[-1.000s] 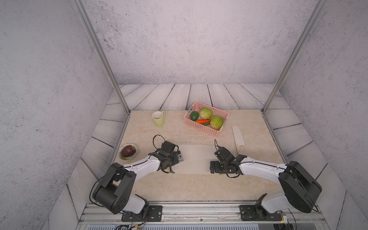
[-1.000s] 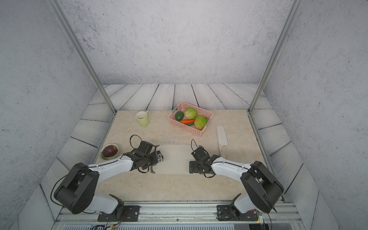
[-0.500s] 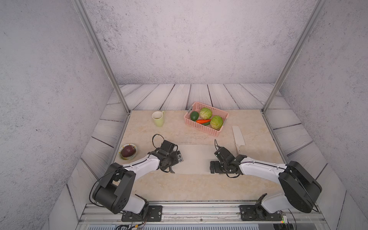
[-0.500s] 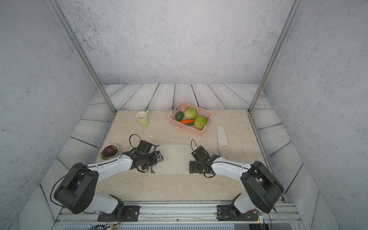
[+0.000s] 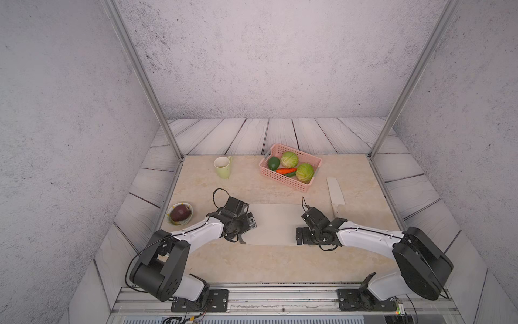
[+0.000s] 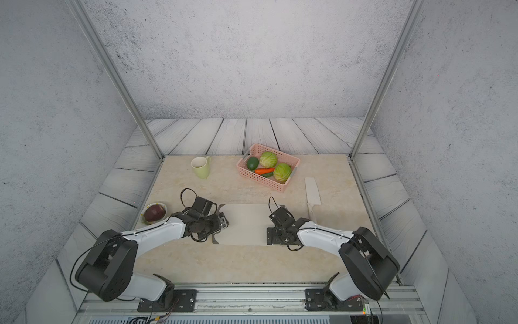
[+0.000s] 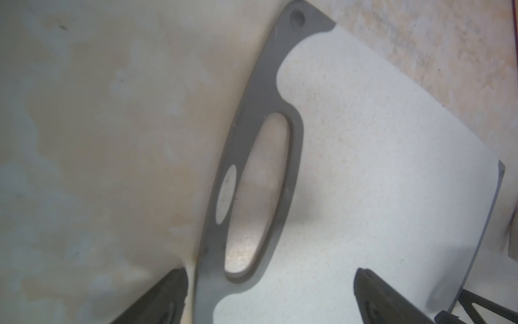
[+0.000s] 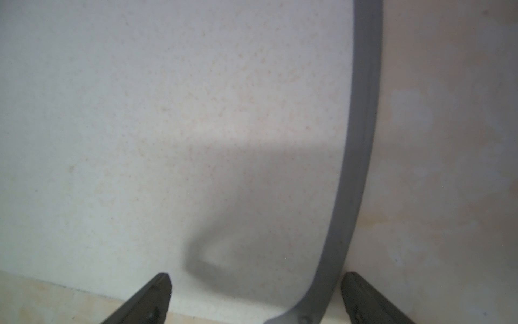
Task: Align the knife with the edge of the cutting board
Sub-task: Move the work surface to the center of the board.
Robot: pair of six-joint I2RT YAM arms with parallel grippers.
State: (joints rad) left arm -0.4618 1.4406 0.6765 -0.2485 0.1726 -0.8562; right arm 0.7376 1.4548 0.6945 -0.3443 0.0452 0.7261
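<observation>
The cutting board (image 5: 274,224) (image 6: 246,224) lies flat mid-table between my two arms. My left gripper (image 5: 236,224) (image 7: 270,273) hangs open over its handle end. One finger is outside the dark grey strip and oval hole (image 7: 258,196), the other is over the pale surface (image 7: 378,168). My right gripper (image 5: 314,230) (image 8: 256,276) is open over the opposite end, its fingers either side of the grey end strip (image 8: 361,112). The knife (image 5: 335,193) (image 6: 312,193) rests on the table just past the board's far right corner, blade pointing to the back. Neither gripper touches it.
A pink basket (image 5: 280,178) of vegetables stands behind the board, close to the knife's blade. A green mug (image 5: 222,167) is at the back left. A small bowl (image 5: 171,221) holding a dark red fruit sits at the left edge by my left arm.
My left wrist has shifted very slightly. The right arm, the board and the knife have stayed where they were.
</observation>
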